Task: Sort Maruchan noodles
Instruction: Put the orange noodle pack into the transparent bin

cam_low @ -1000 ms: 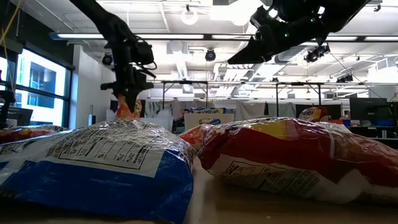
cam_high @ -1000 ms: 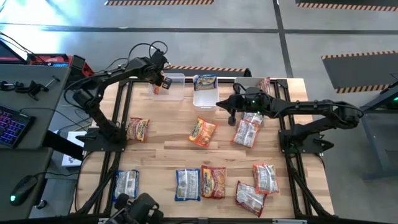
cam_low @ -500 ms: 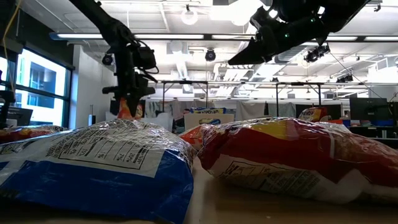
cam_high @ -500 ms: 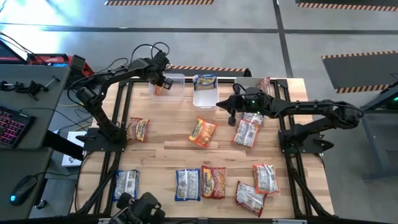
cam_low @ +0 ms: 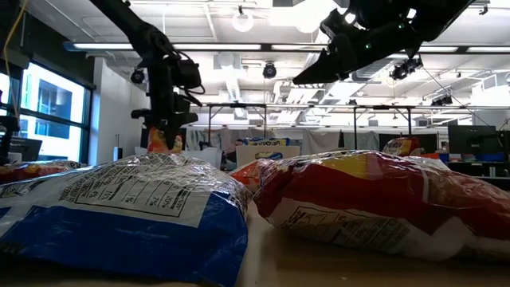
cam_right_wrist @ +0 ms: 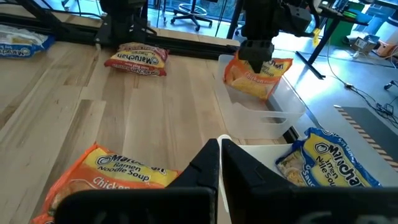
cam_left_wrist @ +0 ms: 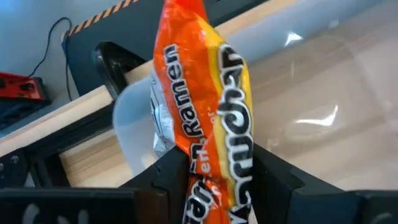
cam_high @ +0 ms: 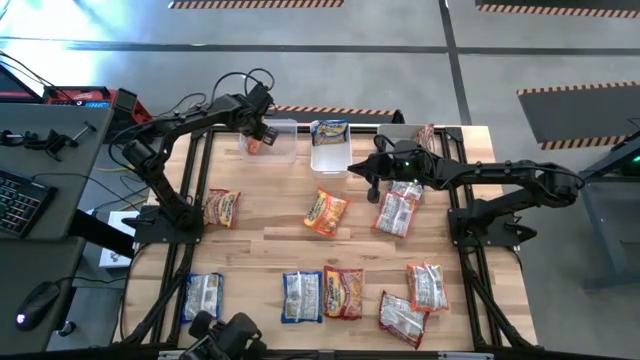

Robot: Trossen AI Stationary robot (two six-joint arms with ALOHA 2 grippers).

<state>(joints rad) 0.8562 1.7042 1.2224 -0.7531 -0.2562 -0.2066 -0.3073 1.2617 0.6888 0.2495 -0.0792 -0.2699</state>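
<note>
Maruchan noodles: an orange pack [cam_left_wrist: 205, 118] marked "Ramen" is seen standing in the clear bin [cam_high: 276, 140] at the table's far edge, between the left gripper [cam_left_wrist: 214, 171] fingers; grip vs. loose can't be told. "Maruchan Ramen Noodle Soup" is read on another pack [cam_right_wrist: 109, 174]. Right gripper [cam_right_wrist: 221, 152] is shut, nothing held, near the middle bin [cam_high: 328, 158].

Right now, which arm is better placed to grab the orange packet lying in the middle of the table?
Right. Its shut pincer hangs empty just beyond the middle orange packet. The left pincer is over the far left bin, an orange packet between its fingers.
</note>
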